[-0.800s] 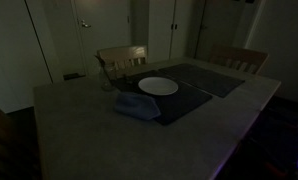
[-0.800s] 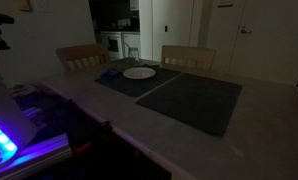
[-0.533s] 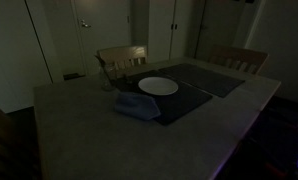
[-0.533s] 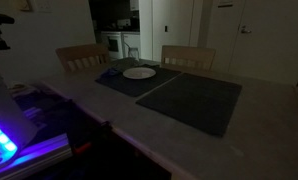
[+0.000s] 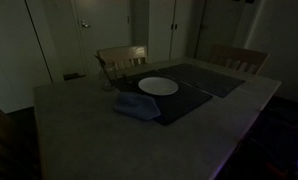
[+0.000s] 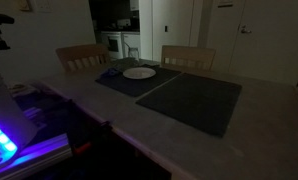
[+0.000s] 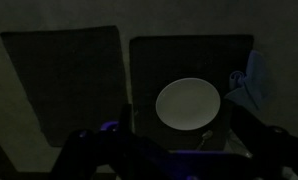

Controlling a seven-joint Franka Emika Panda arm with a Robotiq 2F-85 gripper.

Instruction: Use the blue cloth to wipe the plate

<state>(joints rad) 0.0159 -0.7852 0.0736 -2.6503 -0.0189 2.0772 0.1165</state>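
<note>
The round white plate [image 7: 188, 104] lies on a dark placemat [image 7: 189, 55] and is the brightest thing in the wrist view. The blue cloth [image 7: 251, 80] lies crumpled at the mat's right edge, just beside the plate. My gripper [image 7: 174, 162] hangs high above them, open, with its dark fingers [image 7: 77, 150] spread wide at the bottom of that view and nothing between them. In both exterior views the plate [image 5: 158, 86] [image 6: 139, 72] and the cloth [image 5: 136, 106] [image 6: 110, 71] rest on the table. The arm shows in part at the left edge of the second.
A second dark placemat [image 7: 69, 80] [image 6: 189, 100] lies beside the first. Two wooden chairs [image 5: 122, 60] [image 5: 239, 58] stand at the table's far side. The arm's blue-lit base [image 6: 4, 140] glows off the table's corner. The room is very dim.
</note>
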